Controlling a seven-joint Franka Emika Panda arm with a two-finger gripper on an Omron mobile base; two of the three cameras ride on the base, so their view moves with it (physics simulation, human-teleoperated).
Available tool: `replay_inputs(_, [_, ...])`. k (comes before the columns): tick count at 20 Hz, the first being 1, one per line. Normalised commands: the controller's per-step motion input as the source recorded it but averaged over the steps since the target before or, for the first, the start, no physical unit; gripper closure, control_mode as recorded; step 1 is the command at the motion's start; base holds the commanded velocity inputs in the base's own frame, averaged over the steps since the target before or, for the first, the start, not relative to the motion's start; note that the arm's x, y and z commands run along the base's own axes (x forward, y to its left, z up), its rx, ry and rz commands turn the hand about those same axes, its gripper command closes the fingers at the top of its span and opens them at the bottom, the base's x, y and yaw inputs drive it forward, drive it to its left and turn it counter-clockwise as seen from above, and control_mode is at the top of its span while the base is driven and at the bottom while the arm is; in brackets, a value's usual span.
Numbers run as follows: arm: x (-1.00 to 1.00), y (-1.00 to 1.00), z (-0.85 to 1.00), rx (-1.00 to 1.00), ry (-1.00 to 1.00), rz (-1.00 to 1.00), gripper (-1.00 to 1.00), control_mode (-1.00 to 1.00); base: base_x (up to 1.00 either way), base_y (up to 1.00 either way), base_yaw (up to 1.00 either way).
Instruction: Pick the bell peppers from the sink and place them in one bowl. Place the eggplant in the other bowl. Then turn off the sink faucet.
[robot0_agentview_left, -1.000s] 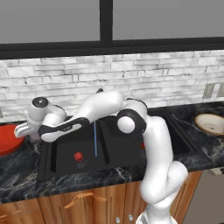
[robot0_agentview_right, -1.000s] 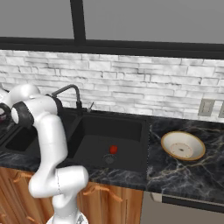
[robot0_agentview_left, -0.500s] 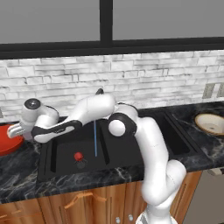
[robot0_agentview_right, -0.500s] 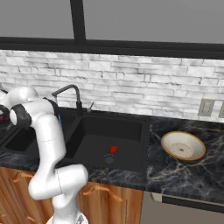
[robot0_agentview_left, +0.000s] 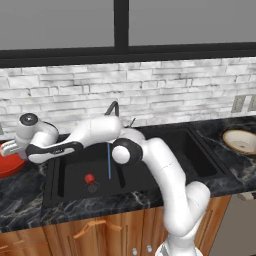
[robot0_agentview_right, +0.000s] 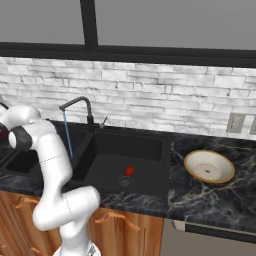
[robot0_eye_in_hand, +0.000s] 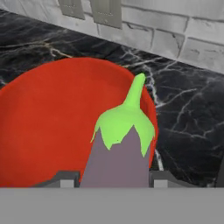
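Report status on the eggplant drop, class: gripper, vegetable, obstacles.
Gripper shut on eggplant, over red bowl. Two bell peppers in sink; faucet running. Nothing in the way.

a white brick wall (robot0_agentview_left: 175, 95) ran under a dark-framed window (robot0_agentview_left: 120, 25); the black marble bench (robot0_agentview_right: 210, 192) topped brown wooden cabinets (robot0_agentview_left: 75, 235).
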Motion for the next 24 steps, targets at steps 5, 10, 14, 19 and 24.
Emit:
replay_inputs(5, [0.26, 0.41, -0.12, 0.0, 0.0, 0.0, 1.0, -1.0, 0.0, 0.0, 0.0])
replay_inputs(10, [0.23, 0.34, -0.07, 0.0, 0.0, 0.0, 1.0, -1.0, 0.0, 0.0, 0.0])
replay_inputs(14, [0.24, 0.31, -0.04, 0.0, 0.0, 0.0, 1.0, -1.0, 0.0, 0.0, 0.0])
replay_inputs(19, [0.05, 0.09, 0.06, 0.0, -0.01, 0.01, -1.0, -1.0, 0.0, 0.0, 0.0])
replay_inputs(24, [0.0, 0.17, 0.36, -0.03, -0.01, 0.0, -1.0, -1.0, 0.0, 0.0, 0.0])
